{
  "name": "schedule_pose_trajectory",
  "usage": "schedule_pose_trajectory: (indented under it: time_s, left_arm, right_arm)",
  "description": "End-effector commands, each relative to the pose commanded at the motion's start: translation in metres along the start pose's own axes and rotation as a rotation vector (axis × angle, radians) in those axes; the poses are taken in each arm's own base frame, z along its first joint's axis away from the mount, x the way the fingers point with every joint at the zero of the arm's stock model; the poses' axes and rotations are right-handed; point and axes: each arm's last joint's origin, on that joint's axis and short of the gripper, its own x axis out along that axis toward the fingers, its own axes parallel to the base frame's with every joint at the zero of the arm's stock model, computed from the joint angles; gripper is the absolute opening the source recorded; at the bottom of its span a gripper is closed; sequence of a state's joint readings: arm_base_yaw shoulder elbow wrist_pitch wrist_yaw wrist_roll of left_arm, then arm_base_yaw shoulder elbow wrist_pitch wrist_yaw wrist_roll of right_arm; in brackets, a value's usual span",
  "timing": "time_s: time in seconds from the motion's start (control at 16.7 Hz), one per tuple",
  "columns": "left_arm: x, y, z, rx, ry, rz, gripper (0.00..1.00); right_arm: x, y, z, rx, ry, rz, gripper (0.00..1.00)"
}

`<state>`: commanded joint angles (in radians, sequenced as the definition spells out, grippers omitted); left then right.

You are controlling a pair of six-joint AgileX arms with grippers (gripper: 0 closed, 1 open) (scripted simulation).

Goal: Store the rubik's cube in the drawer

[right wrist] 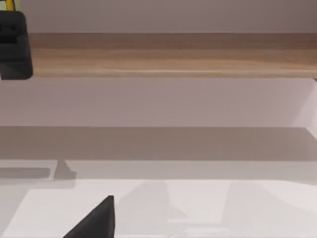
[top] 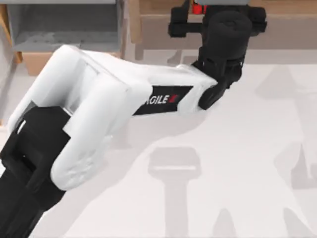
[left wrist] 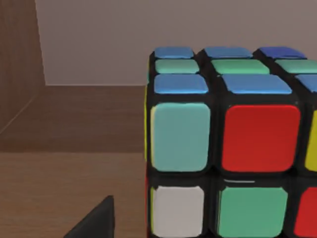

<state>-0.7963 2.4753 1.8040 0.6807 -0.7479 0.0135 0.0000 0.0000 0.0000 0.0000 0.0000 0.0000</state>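
cube time. the rubik's cube [left wrist: 225, 148] sits on the brown wooden shelf [top: 277, 25] at the back of the table, right in front of my left gripper [top: 218, 12]. i cannot tell how my jaws stand. i should squeeze it square on its flat sides, then carry it left to the drawer [top: 64, 25], which looks open.

Your left arm [top: 99, 114] reaches from the near left corner diagonally toward the far middle; white link lies nearly flat, black wrist bent at the far end; left gripper [top: 218, 22] sits at the far edge, fingers hidden from above; one dark fingertip [left wrist: 96, 220] shows in the left wrist view, another [right wrist: 96, 220] in your right wrist view.
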Motion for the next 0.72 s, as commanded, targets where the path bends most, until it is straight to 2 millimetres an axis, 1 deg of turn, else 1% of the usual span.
schedule_pose_trajectory:
  time_s: [0.24,0.54,0.72]
  left_arm:
    - [0.024,0.001,0.000,-0.001,-0.001,0.000,1.00]
    - [0.027,0.002,0.000,0.000,0.000,0.000,1.00]
    - [0.027,0.002,0.000,0.000,0.000,0.000,0.77]
  right_arm:
    - [0.000,0.000,0.000,0.000,0.000,0.000,1.00]
    - [0.000,0.000,0.000,0.000,0.000,0.000,1.00]
    - [0.000,0.000,0.000,0.000,0.000,0.000,1.00]
